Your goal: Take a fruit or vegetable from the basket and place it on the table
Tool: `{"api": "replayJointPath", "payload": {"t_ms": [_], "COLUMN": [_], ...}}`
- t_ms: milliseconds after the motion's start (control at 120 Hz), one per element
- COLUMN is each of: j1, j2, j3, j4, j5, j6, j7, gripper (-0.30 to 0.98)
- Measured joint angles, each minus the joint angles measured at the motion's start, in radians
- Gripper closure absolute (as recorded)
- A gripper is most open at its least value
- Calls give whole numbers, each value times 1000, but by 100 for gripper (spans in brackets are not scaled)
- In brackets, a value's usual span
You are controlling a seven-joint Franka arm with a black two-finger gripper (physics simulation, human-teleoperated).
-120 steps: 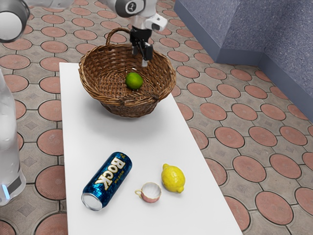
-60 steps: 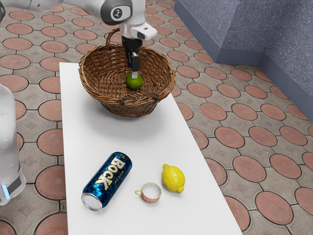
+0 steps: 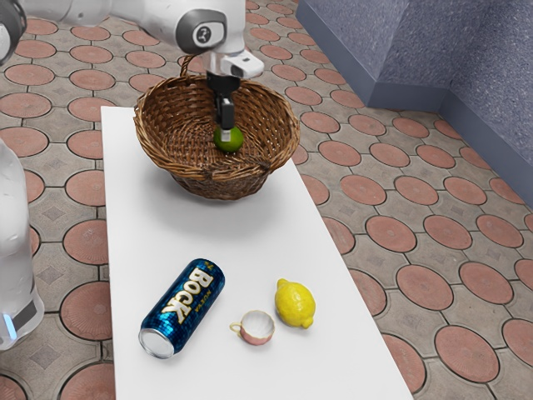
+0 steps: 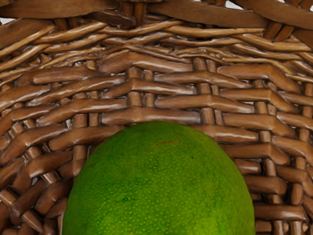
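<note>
Exterior view: a round, glossy green lime (image 3: 235, 142) sits inside a brown woven wicker basket (image 3: 221, 182) with an arched handle, as the black two-finger gripper (image 3: 226, 135) of a white robot arm (image 3: 133, 12) points down within the rim, right at the fruit. Whether the gripper is open, closed or holding the lime cannot be told. The basket stands on a smooth white table (image 3: 183, 229). Well apart from it, on the camera's side, a shiny blue cylindrical can (image 3: 185, 304) lettered "BOCK" lies on its side, a bumpy yellow lemon (image 3: 295, 302) rests toward the exterior view's right, and a small pink cup (image 3: 257, 328) with a pale interior and a looped handle sits between the two. Beneath, round reddish tiles (image 3: 425, 287) are set in grey stone. The wrist view shows the lime's finely dimpled skin against the basket's thick, polished-looking strands.
</note>
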Motion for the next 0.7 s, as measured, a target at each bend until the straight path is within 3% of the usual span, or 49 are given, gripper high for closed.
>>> {"api": "replayJointPath", "payload": {"t_ms": [700], "j1": [-8], "j2": [15], "j3": [3], "j4": [-31], "j5": [-23], "j6": [55], "j7": [56], "gripper": [0]}}
